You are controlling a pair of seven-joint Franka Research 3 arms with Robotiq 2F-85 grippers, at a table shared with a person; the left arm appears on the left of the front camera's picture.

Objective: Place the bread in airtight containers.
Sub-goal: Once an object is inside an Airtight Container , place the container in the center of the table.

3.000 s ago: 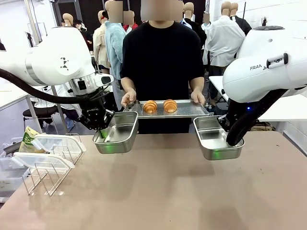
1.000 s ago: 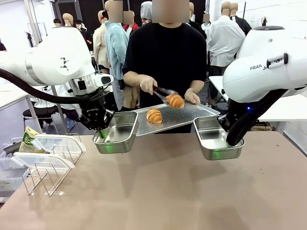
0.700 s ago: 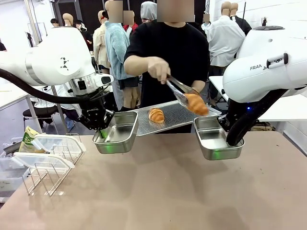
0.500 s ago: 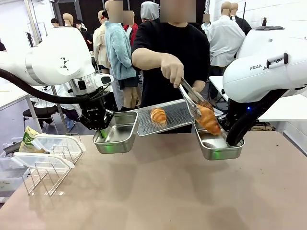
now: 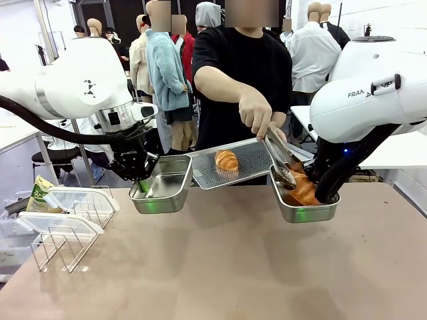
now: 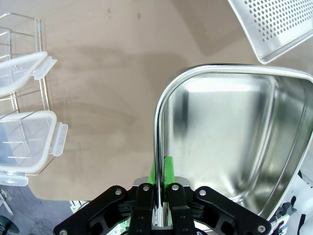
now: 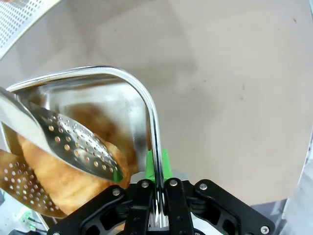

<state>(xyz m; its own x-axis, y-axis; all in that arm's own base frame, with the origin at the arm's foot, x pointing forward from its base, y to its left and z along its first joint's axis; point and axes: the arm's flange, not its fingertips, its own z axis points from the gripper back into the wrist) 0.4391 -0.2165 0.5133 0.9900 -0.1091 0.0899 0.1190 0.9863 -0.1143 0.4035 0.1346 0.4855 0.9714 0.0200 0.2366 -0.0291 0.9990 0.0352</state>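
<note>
The left gripper [image 6: 157,182] is closed tightly on the rim of the left container [image 6: 230,147] and holds it above the table [image 5: 220,267]. The right gripper [image 7: 157,183] pinches the rim of the right container [image 7: 122,98] in the same way. One bread [image 7: 63,182] lies inside the right container, between the tongs [image 7: 73,142] in the person's hand [image 5: 255,112]. The tongs cover part of it, and I cannot tell if they squeeze it. The second bread [image 5: 226,160] sits on the tilted perforated tray [image 5: 257,157] between both containers. Clear lids [image 5: 77,197] stand in a wire rack [image 5: 67,247] at the near left.
</note>
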